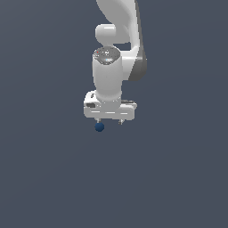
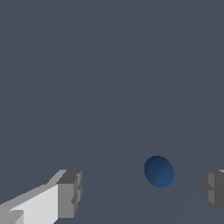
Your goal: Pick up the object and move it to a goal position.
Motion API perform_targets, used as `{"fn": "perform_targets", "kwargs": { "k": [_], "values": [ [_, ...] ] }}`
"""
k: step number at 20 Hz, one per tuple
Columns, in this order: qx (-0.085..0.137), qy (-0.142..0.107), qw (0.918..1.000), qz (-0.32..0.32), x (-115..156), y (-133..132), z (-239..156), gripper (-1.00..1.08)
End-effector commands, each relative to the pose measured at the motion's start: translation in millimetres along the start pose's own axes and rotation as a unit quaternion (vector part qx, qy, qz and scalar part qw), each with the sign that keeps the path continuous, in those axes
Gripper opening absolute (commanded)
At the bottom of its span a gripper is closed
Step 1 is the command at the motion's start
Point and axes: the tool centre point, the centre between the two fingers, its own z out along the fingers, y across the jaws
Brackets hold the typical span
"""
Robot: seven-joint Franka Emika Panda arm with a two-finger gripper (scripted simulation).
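The gripper [image 1: 109,121] hangs spread wide, holding nothing; the small dark blue ball [image 2: 159,171] lies below, beyond its fingertips, touching neither; grasping, lifting and carrying to the goal all remain, I judge.

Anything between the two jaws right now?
No: the gap between the open jaws of the gripper is empty; the blue ball is still below, beyond the fingertips. The wrist view shows it.

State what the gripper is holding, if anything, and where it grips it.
Nothing is held. The gripper is open, and the blue ball sits below, beyond its fingertips, touching neither.
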Motion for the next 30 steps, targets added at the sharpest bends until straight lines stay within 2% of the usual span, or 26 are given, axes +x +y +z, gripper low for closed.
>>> {"fn": "perform_targets", "kwargs": {
  "k": [1,7,17,30],
  "values": [
    [0.0,-0.001,1.0,-0.002,-2.6,4.0,5.4,1.0],
    [0.0,-0.007,0.9999,-0.014,-17.7,24.0,34.0,1.0],
    [0.0,-0.018,0.999,-0.041,-59.2,65.3,91.1,1.0],
    [0.0,-0.02,0.9988,-0.044,-67.7,71.6,111.4,1.0]
  ]
}}
